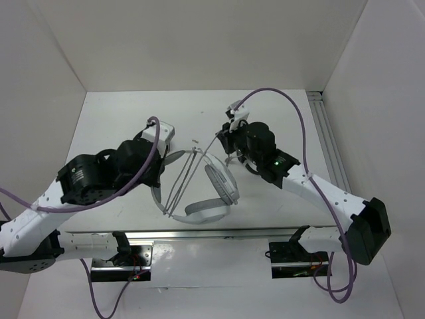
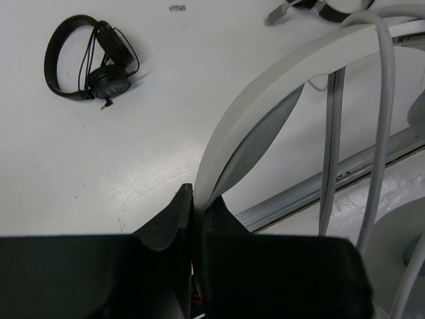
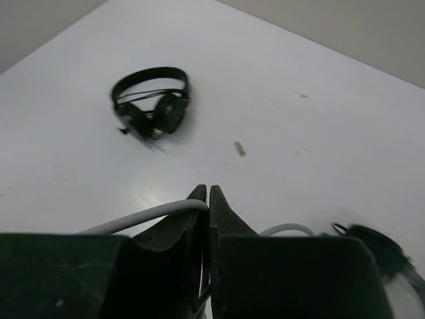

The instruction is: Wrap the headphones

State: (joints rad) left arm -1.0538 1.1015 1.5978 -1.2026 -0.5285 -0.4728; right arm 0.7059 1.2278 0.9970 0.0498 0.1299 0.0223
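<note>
The light grey-white headphones (image 1: 211, 194) hang over the table's middle front, headband arching left. My left gripper (image 1: 160, 175) is shut on the wide headband (image 2: 265, 90), which rises from between the jaws (image 2: 197, 198) in the left wrist view. Thin grey cable strands (image 1: 183, 178) run across the headband opening; they also show in the left wrist view (image 2: 383, 126). My right gripper (image 1: 224, 141) is shut on the cable (image 3: 149, 214), pinched at the fingertips (image 3: 208, 193), just behind the headphones' right ear cup (image 1: 221, 183).
A small black headphone (image 2: 89, 60) lies on the white table beyond the left gripper; it also shows in the right wrist view (image 3: 151, 103). A dark thing (image 3: 378, 247) sits blurred at the right gripper's side. A metal rail (image 1: 199, 232) runs along the front edge.
</note>
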